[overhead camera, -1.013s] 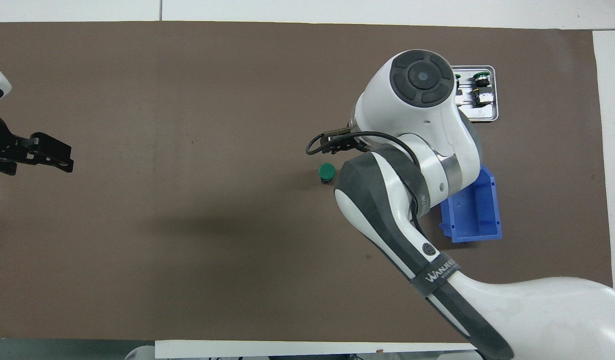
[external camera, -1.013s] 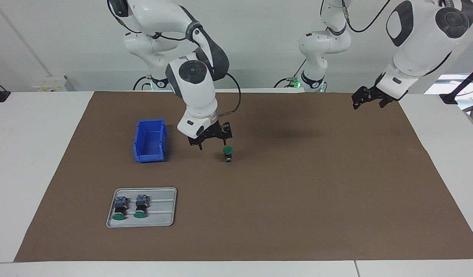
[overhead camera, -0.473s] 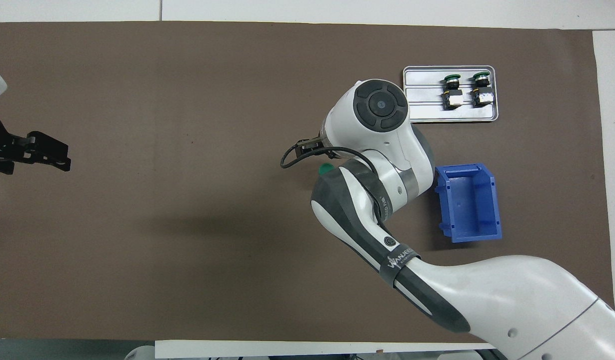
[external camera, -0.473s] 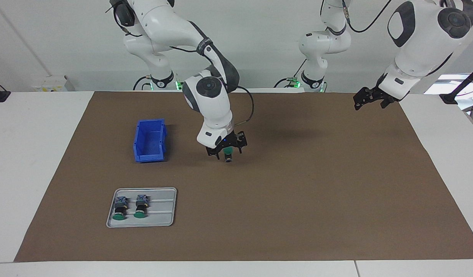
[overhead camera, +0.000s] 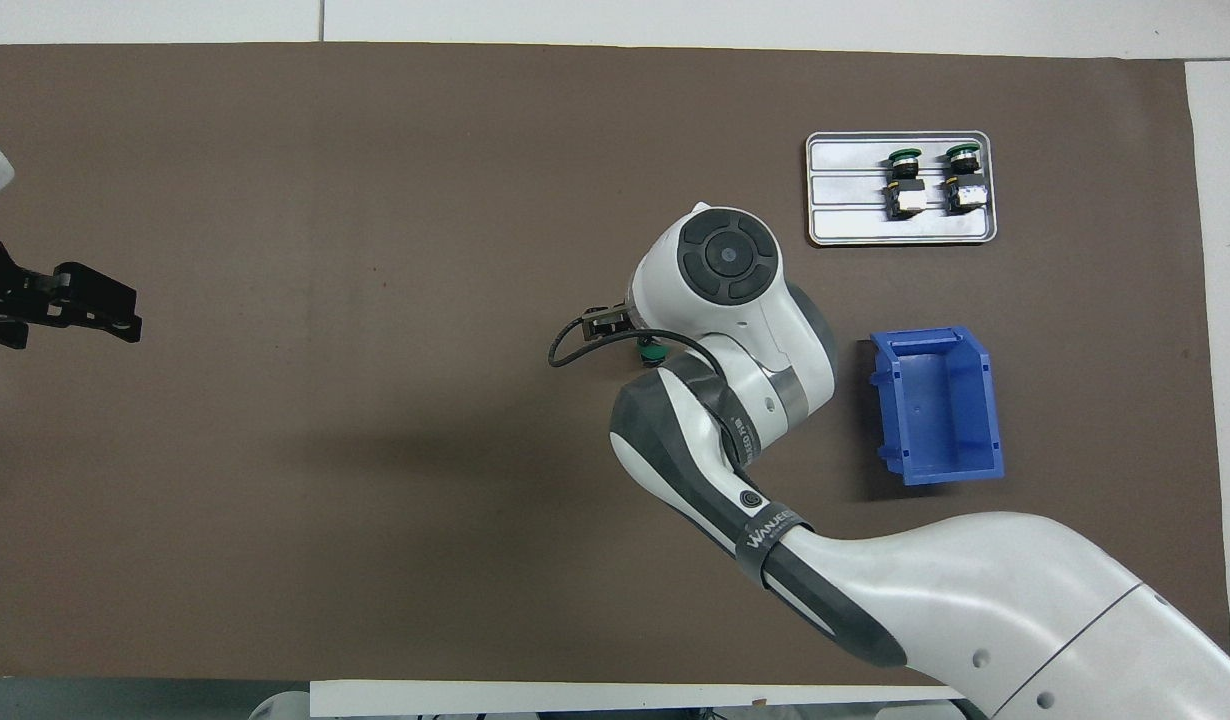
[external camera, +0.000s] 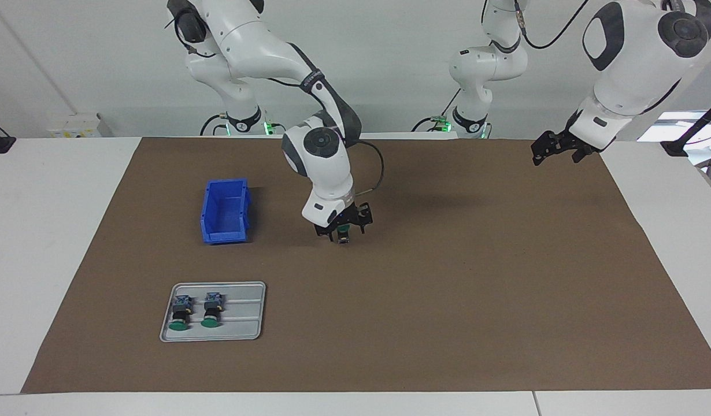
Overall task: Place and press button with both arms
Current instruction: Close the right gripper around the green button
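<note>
The button (external camera: 344, 231) stands upright on the brown mat near its middle, green cap on top; in the overhead view only a sliver of the button (overhead camera: 652, 350) shows past the wrist. My right gripper (external camera: 344, 229) is low over it, open, with a finger at each side of the cap. Whether the fingers touch it I cannot tell. My left gripper (external camera: 552, 156) hangs open and empty in the air over the mat's edge at the left arm's end, where the overhead view also shows the left gripper (overhead camera: 127, 316). That arm waits.
A blue bin (external camera: 225, 211) stands empty beside the button, toward the right arm's end. Farther from the robots lies a metal tray (external camera: 245, 315) holding two more green-capped buttons (external camera: 178, 315) (external camera: 211, 312) on their sides. White table borders the mat (external camera: 477, 289).
My right gripper moved a little sideways and came down around the button's cap. The left gripper barely moved.
</note>
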